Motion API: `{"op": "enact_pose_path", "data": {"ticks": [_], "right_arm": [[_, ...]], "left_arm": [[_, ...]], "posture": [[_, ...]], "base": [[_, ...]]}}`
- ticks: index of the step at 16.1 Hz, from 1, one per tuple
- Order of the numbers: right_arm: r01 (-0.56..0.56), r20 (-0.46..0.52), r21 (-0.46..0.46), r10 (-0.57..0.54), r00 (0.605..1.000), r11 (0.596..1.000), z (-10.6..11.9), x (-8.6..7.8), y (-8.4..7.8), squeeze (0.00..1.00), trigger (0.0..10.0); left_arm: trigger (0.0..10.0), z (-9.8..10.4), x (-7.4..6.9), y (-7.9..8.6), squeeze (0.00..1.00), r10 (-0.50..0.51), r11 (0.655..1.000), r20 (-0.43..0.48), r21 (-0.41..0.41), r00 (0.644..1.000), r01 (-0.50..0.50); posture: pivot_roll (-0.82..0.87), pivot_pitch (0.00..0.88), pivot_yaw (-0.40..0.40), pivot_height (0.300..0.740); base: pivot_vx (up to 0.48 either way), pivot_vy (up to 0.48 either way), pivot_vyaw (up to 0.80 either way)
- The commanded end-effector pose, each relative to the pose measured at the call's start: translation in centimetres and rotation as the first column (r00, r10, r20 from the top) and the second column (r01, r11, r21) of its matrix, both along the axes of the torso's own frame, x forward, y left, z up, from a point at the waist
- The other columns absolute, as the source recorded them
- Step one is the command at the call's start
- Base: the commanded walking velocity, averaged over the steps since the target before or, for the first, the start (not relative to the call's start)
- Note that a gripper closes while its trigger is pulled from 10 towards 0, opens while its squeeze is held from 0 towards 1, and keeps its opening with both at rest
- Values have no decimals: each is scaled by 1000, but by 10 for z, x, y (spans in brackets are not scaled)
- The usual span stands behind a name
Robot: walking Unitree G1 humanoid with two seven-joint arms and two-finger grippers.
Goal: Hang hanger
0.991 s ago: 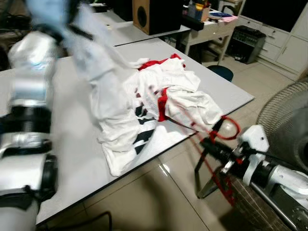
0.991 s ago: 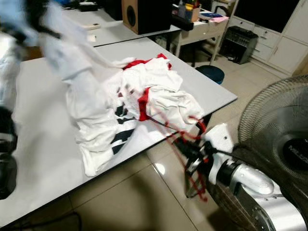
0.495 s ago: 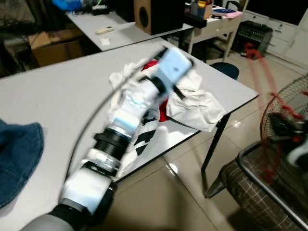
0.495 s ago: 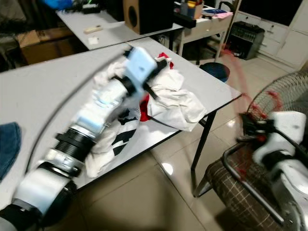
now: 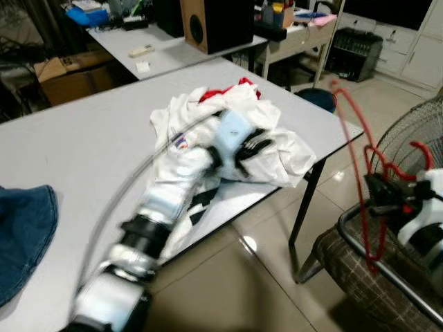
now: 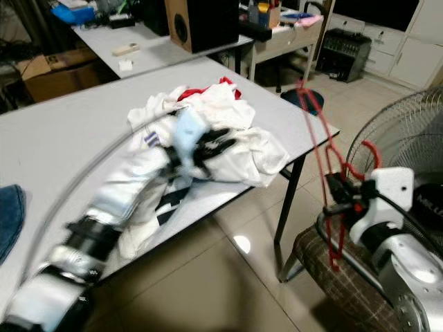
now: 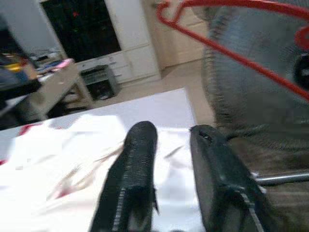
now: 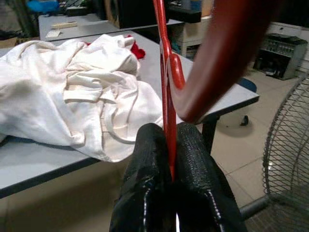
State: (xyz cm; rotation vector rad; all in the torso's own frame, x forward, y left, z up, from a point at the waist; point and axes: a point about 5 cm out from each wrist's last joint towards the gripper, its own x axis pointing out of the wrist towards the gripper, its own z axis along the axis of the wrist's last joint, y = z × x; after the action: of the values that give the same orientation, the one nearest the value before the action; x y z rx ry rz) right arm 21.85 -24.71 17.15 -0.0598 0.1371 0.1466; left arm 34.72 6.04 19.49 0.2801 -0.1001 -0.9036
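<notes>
Right gripper clamped the red hanger beside the table; left gripper, fingers apart, hovered over white clothes.

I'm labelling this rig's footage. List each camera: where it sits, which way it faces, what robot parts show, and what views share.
Left eye view: on the head, looking down at the white table; left gripper over the white clothes, right gripper holding the red hanger.
Right eye view: the stereo twin, same scene.
Left wrist view: along its fingers, jaws apart, toward the fan.
Right wrist view: along fingers clamping the hanger, facing the table.
Shared: hanger and clothes appear in all four.
</notes>
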Motion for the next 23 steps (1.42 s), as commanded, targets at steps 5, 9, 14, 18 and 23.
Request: {"op": "enact_pose_path", "data": {"ticks": [5,9,14,18,23], "right_arm": [[-245,-40,8,245,969,970,-1,-7,28,0,10000],[-290,-68,22,291,954,957,-5,-10,32,0,10000],[-325,-78,24,326,942,945,-6,-10,35,0,10000],[-335,-78,24,336,939,942,-6,-10,35,0,10000],[-338,-77,24,339,938,941,-6,-9,35,0,10000]], "left_arm": [[10000,-15,13,99,0,225,923,19,317,974,-219],[10000,-20,2,125,0,231,956,-166,222,959,-192],[10000,-45,-1,144,0,360,920,-294,273,886,-283],[0,-44,-2,143,0,367,916,-288,277,884,-290],[0,-48,-11,138,0,306,944,-380,239,873,-227]], "posture": [[-168,0,21,740],[-167,0,19,740],[-164,0,11,740],[-162,0,5,740],[-161,0,8,740]], "base": [[0,0,0],[0,0,0],[0,0,0],[0,0,0],[0,0,0]]}}
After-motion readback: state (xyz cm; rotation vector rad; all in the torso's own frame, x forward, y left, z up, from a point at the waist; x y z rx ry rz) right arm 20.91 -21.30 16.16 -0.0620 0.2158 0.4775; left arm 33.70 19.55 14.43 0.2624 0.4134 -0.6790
